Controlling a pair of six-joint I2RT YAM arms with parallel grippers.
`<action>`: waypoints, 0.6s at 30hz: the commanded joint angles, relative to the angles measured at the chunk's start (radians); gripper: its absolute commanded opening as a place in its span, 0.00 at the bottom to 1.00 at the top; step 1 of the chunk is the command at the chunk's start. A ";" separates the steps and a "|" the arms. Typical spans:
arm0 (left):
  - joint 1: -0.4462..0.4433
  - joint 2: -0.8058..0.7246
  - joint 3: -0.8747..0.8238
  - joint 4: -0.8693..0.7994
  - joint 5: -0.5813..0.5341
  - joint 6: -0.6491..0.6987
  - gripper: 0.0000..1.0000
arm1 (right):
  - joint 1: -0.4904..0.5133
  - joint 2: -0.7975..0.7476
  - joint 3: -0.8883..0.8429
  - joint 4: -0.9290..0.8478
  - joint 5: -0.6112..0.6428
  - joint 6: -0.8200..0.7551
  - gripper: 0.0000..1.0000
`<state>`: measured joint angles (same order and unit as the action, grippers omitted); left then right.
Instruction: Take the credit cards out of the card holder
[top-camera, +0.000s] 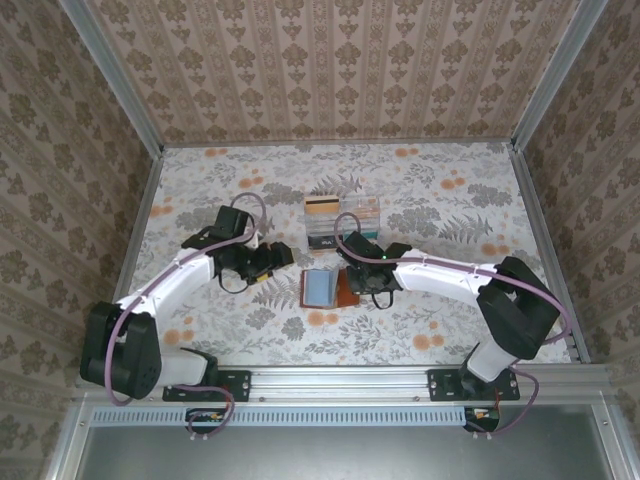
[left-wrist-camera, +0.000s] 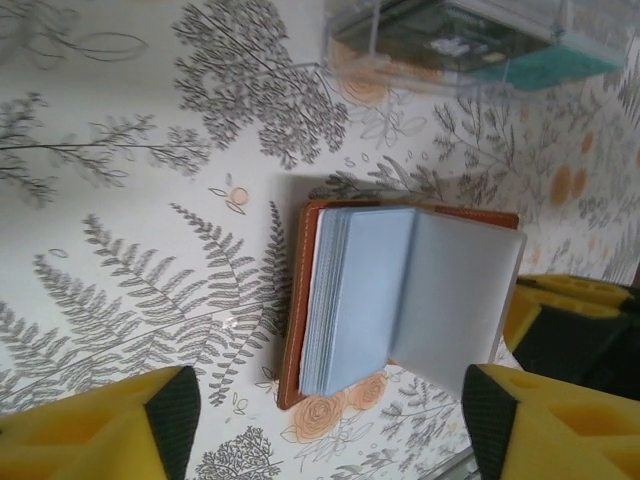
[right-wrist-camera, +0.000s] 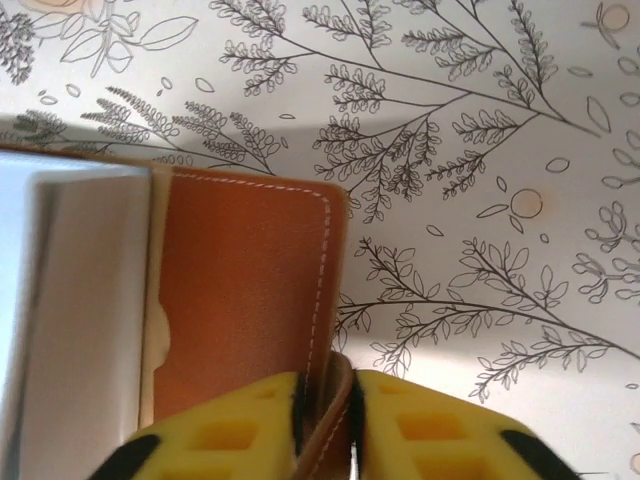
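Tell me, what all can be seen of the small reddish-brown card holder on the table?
The small reddish-brown leather-look card holder lies open on the flower-patterned table, near a clear plastic box. Pale stitching runs along its cover's rounded edge. Inside, blue-grey sleeves fan out, one leaf standing up. The right gripper pinches the cover's edge between yellow fingers.

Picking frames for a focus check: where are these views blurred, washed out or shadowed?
Left wrist: the left gripper is blurred, the card holder fairly sharp with a soft shadow beside it, the clear box hazy. Right wrist: the right gripper is blurred, the cover stitching crisp, the pale lining washed out. Top external: even light, little shadow.
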<state>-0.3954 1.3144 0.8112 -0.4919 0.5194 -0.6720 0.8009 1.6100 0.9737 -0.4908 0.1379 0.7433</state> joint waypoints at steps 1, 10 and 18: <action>-0.040 0.019 -0.010 0.060 0.035 0.019 0.64 | -0.001 0.034 0.013 0.028 -0.026 0.011 0.09; -0.133 0.148 -0.025 0.151 0.099 -0.007 0.42 | -0.004 0.054 -0.030 0.096 -0.042 0.057 0.00; -0.144 0.194 -0.030 0.096 0.018 -0.009 0.41 | -0.002 0.051 -0.063 0.140 -0.061 0.093 0.00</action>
<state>-0.5354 1.5101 0.7933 -0.3698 0.5694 -0.6765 0.8009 1.6527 0.9257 -0.3714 0.0956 0.8059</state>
